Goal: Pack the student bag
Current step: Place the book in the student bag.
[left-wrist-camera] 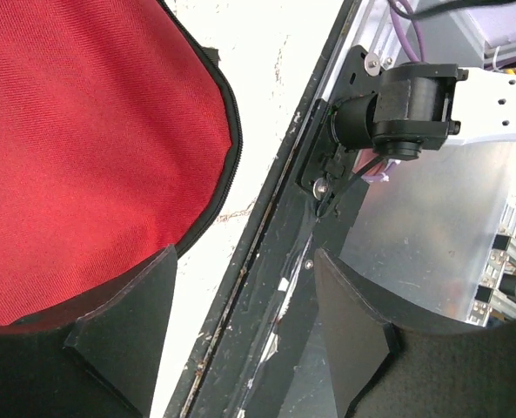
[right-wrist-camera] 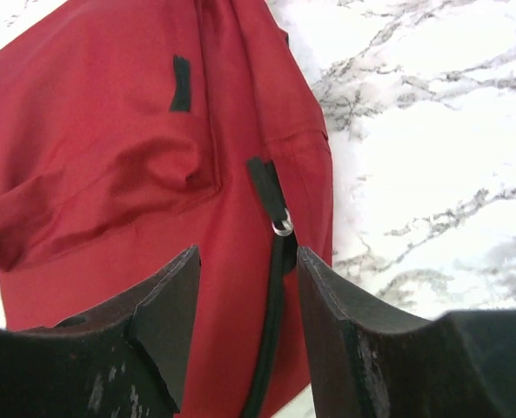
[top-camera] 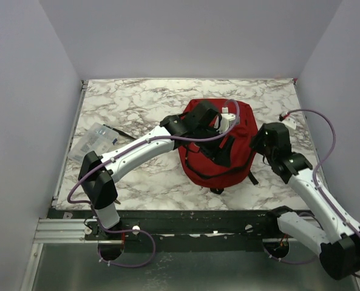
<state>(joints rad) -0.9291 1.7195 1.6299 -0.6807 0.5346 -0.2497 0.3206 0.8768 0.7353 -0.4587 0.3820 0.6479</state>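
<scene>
- Bag (top-camera: 243, 151): lies flat on the marble table (top-camera: 137, 97), right of centre, with both arms reaching over it.
- Left gripper (left-wrist-camera: 240, 340): jaws spread wide and holding nothing. It hangs above the bag's rounded edge, where the black zip (left-wrist-camera: 237, 148) runs.
- Right gripper (right-wrist-camera: 249, 322): jaws apart and empty, at the bag's right side. A black strap (right-wrist-camera: 279, 261) with a metal ring (right-wrist-camera: 282, 226) runs between the fingers as the wrist camera sees it. Whether they touch it cannot be told.
- Handling, as a judgement: the cloth is soft and slack, creased at the pocket, so the bag will likely sag and fold when lifted, not hold its form. It looks light and apparently near empty.
- Where to hold, as a judgement: flat cloth gives little to pinch. The strap, the ring or the corded zip edge are firmer purchase, and one arm would probably have to pin the bag while the other pulls.
- Clear packet (top-camera: 96, 138): lies at the table's left, well apart from the bag.
</scene>
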